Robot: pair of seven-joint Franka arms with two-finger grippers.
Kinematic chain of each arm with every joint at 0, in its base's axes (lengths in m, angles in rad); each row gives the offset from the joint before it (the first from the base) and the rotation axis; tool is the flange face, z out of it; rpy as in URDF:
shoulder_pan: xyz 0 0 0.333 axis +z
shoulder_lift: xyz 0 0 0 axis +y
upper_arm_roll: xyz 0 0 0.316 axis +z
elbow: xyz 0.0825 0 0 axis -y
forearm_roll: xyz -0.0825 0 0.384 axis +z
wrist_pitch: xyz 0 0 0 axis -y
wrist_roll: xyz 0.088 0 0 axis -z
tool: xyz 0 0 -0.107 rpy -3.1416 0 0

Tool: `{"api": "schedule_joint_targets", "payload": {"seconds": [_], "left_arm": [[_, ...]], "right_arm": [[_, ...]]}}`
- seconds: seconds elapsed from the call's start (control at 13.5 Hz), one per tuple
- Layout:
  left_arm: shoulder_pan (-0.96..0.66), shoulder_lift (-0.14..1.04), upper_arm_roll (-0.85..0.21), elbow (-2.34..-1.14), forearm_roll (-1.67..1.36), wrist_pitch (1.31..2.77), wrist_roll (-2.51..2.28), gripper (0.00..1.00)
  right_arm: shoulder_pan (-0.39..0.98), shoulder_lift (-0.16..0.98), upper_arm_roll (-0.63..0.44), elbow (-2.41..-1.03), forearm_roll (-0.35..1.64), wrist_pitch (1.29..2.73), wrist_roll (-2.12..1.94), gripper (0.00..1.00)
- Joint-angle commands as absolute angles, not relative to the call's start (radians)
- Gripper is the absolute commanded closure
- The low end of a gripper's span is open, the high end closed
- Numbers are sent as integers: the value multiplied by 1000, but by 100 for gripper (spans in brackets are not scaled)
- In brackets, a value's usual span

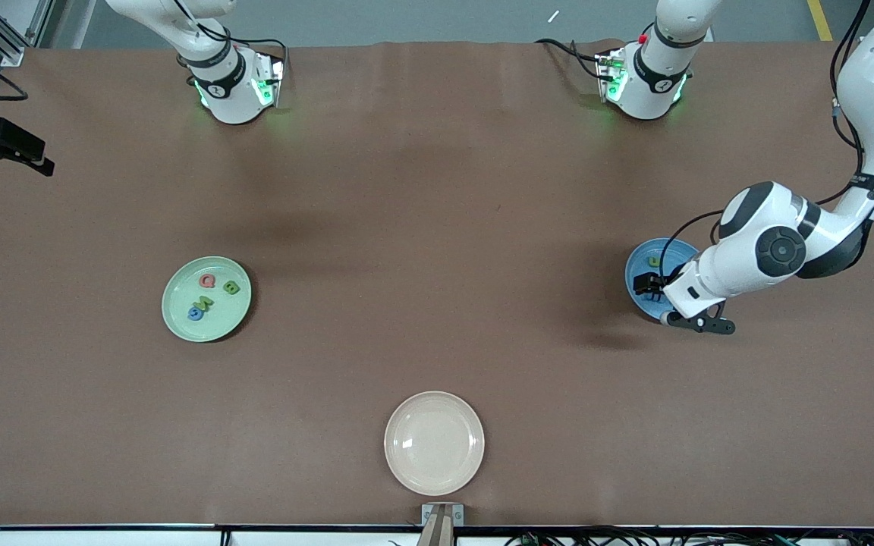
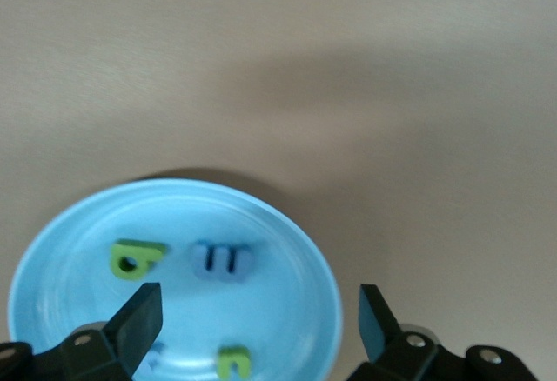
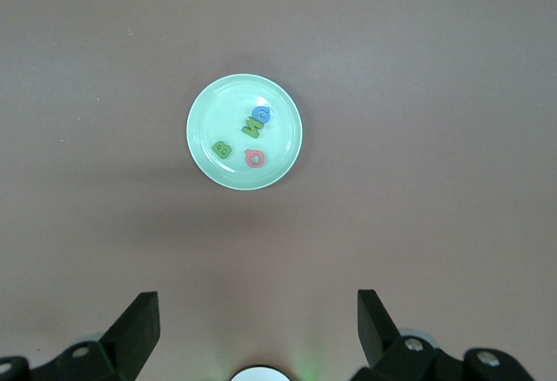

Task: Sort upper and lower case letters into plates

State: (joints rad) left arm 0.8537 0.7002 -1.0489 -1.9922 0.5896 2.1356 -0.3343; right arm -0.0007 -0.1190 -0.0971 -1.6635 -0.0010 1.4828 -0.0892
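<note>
Front view: the pale green plate [image 1: 206,299] lies toward the right arm's end of the table and carries four letters: red Q [image 1: 208,281], green B [image 1: 231,287], green N [image 1: 203,304] and blue G [image 1: 195,313]. The blue plate [image 1: 646,262] lies toward the left arm's end, partly covered by the left gripper [image 1: 648,283], which hangs low over it; one green letter [image 1: 655,261] shows in it. A cream plate [image 1: 434,443], nearest the camera, is bare. The right gripper is at the left edge of this view; that arm waits, folded back near its base. No letter lies loose on the brown table [image 1: 422,227].

Left wrist view: the left gripper [image 2: 258,311] is spread wide and holds nothing, just above the blue plate [image 2: 52,250]. In the plate lie a green q [image 2: 135,258], a blue m [image 2: 223,260], a green n [image 2: 233,362] and a bit of pale blue, probably the x [image 2: 153,359], half hidden by a finger.

Right wrist view: the right gripper [image 3: 258,316] is also wide and empty, high over the table, looking down on the green plate [image 3: 203,107] with its four capitals.

All eight letters seem sorted, so the task looks finished or nearly so; the next move probably calls only for lifting the left arm clear without nudging the plate.

The surface is a plain, matte brown cover, faintly creased. Grey floor and cables show past the table's edges.
</note>
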Motion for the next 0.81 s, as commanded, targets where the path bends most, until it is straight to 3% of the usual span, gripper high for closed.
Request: {"api": "schedule_joint_targets", "payload": {"seconds": [0.0,0.22,0.59,0.74], "left_arm": [[647,507,-835,-1979,374,2118,-198,1],[409,425,-624,-1970,194,2117,-135,1],[-105,339,-128,-1968,-62,2109,-98,1],[-222,309,-1,-1968,-97,2109,-97,1]], "right_arm": [[-20,-156,-80,-1700,-3,1486,-94,0],[-5,-156,-68,-1700,-3,1488,-60,0],[-9,-156,-67,-1701,-3,1493,-57,0],[-11,-156,-71,-1701,-3,1490,-57,0]]}}
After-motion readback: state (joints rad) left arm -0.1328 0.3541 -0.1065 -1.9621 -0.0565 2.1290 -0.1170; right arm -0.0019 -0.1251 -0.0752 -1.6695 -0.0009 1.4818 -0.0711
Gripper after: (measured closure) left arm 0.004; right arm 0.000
